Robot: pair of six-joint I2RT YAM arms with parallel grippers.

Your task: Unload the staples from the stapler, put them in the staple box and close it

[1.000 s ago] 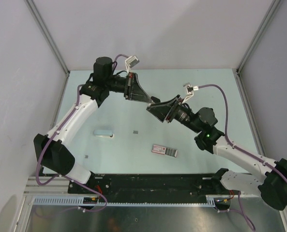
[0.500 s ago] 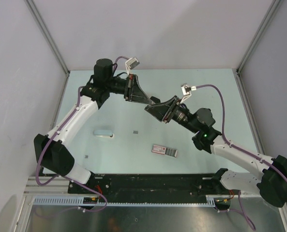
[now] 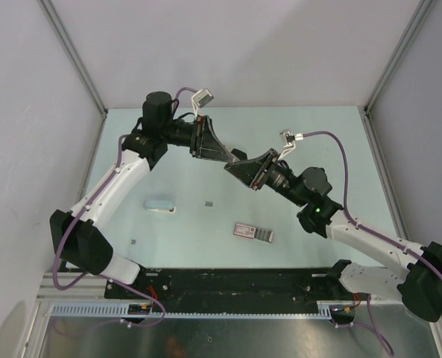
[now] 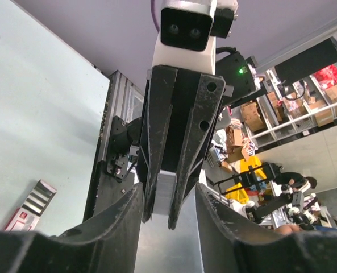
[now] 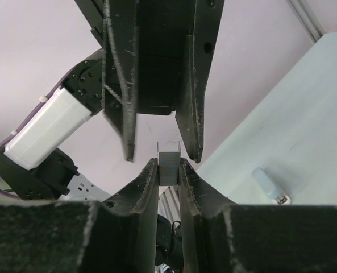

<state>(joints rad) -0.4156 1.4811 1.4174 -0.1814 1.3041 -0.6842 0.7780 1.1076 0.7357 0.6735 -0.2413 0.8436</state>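
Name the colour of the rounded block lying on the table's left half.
Pale blue; the block shows best in the top external view.

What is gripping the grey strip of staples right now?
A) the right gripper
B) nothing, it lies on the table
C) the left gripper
A: in the right wrist view the right gripper is clamped on both sides of the strip of staples, while the left gripper stands open, its fingers clear of it.

The dark speck [image 3: 209,201] near the pink-and-white box [image 3: 252,233] is too small to identify.
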